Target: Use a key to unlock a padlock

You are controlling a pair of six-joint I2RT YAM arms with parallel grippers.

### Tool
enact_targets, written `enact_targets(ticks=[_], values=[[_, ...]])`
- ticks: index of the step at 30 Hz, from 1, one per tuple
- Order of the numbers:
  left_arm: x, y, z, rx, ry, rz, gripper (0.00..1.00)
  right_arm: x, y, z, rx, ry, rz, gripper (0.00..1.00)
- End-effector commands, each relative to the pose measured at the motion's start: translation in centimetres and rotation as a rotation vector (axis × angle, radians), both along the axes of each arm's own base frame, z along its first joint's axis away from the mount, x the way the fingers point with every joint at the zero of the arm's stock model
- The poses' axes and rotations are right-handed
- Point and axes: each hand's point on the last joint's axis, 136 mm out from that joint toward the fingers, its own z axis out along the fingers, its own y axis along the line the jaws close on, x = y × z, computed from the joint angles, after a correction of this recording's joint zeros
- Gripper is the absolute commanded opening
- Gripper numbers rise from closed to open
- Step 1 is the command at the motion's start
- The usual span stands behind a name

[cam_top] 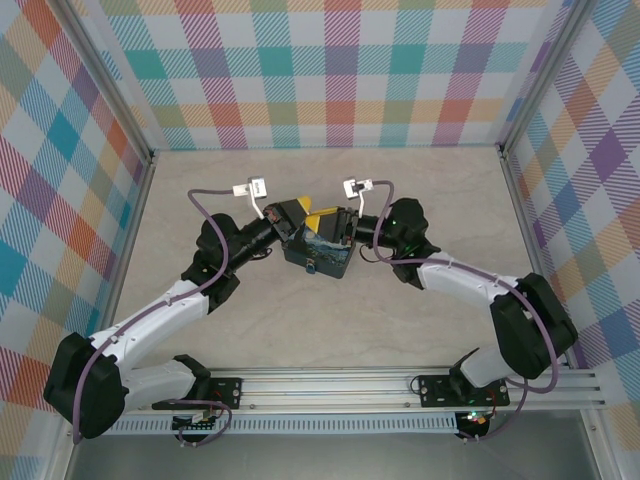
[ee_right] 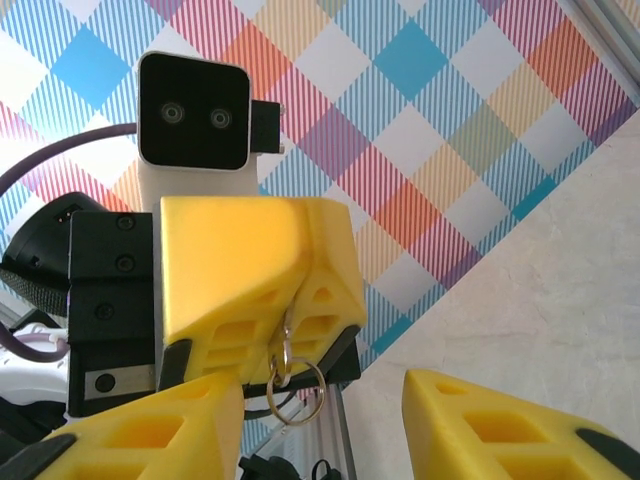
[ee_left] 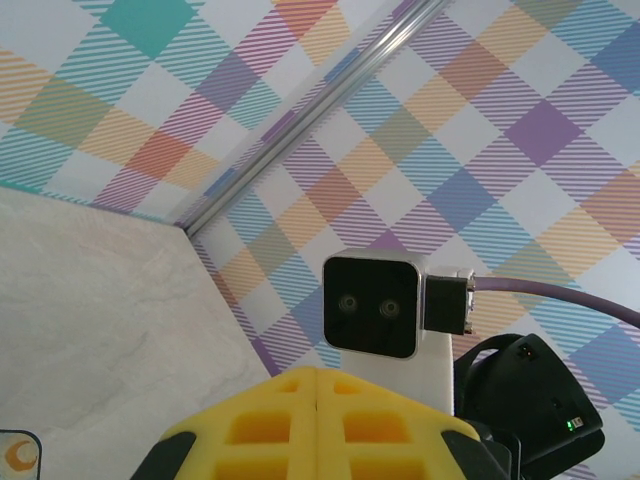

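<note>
**Top external:** left gripper and right gripper meet above a painted tin.

**Left wrist:** left gripper, fingers pressed together.

**Right wrist:** left gripper pinches the key ring, which dangles from its seam. Right gripper has its jaws spread and empty. The ring is probably light, slippery and free to swing, so grasp the rigid metal above it.

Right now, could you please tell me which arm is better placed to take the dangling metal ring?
Probably right: the right tool stands open facing the ring, while the left tool is shut, pinching the ring's upper end.
</note>
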Motion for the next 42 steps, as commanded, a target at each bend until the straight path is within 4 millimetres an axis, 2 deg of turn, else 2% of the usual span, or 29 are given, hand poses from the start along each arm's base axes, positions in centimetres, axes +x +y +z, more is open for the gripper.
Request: enact_targets(ticks=[1, 6, 13, 19, 24, 27, 32, 35, 38, 42], values=[[-0.7, -0.3, 2.1, -0.04, -0.056, -0.027, 0.0, 0.1, 0.0, 2.7, 0.062, -0.063, 0.005, 0.43], [-0.7, -0.4, 2.0, -0.04, -0.052, -0.03, 0.0, 0.5, 0.2, 2.8, 0.064, -0.058, 0.002, 0.34], [-0.6, -0.3, 2.0, -0.044, -0.05, -0.023, 0.0, 0.7, 0.4, 2.2, 0.05, -0.046, 0.001, 0.1], [-0.4, 0.5, 2.4, 0.0, -0.058, 0.028, 0.0, 0.2, -0.3, 0.7, -0.031, -0.052, -0.015, 0.04], [-1.1, 1.6, 3.5, 0.066, -0.065, 0.035, 0.2, -0.6, -1.5, -1.8, -0.184, -0.105, -0.035, 0.05], [-1.6, 1.6, 3.6, 0.102, -0.068, -0.003, 0.33, -1.3, -2.0, -2.5, -0.245, -0.157, -0.011, 0.05], [-3.3, 0.9, 3.5, 0.159, -0.11, -0.115, 0.49, -2.8, -2.3, -2.7, -0.31, -0.256, 0.052, 0.05], [-5.0, 0.0, 3.5, 0.191, -0.166, -0.222, 0.58, -3.3, -2.5, -2.5, -0.33, -0.296, 0.073, 0.05], [-6.2, -0.6, 2.9, 0.237, -0.195, -0.306, 0.62, -3.9, -2.5, -2.0, -0.323, -0.316, 0.101, 0.05], [-6.8, -1.3, 1.5, 0.293, -0.199, -0.379, 0.6, -4.1, -2.5, -1.4, -0.308, -0.33, 0.103, 0.05]])
